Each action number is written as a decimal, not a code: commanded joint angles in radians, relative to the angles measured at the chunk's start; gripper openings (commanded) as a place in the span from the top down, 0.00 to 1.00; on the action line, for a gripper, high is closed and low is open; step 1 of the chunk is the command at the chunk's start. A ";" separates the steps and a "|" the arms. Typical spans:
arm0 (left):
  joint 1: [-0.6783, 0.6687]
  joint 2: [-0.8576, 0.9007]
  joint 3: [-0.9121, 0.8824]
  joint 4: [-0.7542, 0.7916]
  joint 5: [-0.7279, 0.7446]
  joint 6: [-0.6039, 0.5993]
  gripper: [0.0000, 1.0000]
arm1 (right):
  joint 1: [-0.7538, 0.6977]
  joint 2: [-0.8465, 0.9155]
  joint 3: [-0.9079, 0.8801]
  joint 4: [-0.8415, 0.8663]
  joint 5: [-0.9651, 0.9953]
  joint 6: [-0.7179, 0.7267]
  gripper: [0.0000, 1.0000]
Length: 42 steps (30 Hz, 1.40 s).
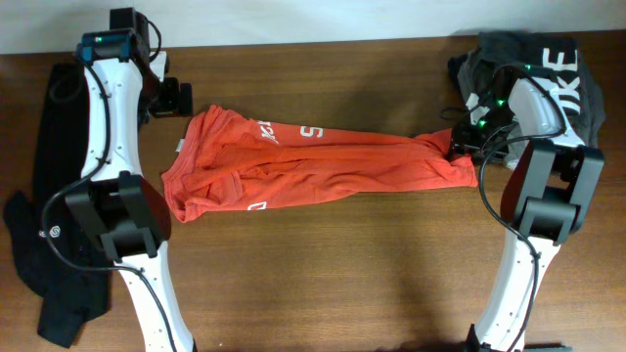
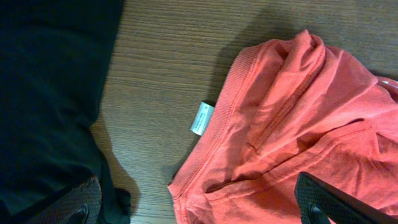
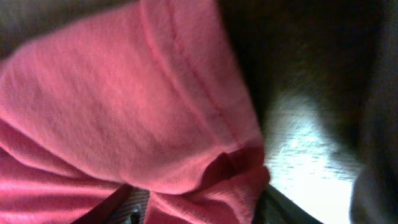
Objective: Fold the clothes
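The orange-red T-shirt lies bunched and stretched across the table from left to right, with white lettering showing. My right gripper is at its right end. In the right wrist view, shirt fabric lies between the right gripper's still-open, closing fingers. My left gripper hovers open and empty just above the shirt's upper left edge. In the left wrist view its fingers straddle the shirt's ribbed collar, near a white label.
A long black garment lies along the table's left edge, also in the left wrist view. A dark grey garment with white lettering is heaped at the back right, behind the right arm. Bare wood lies in front of the shirt.
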 commanded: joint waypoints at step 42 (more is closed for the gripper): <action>0.157 -0.034 0.023 0.006 -0.007 0.004 0.01 | 0.027 -0.041 0.485 -0.397 -0.085 -0.005 0.96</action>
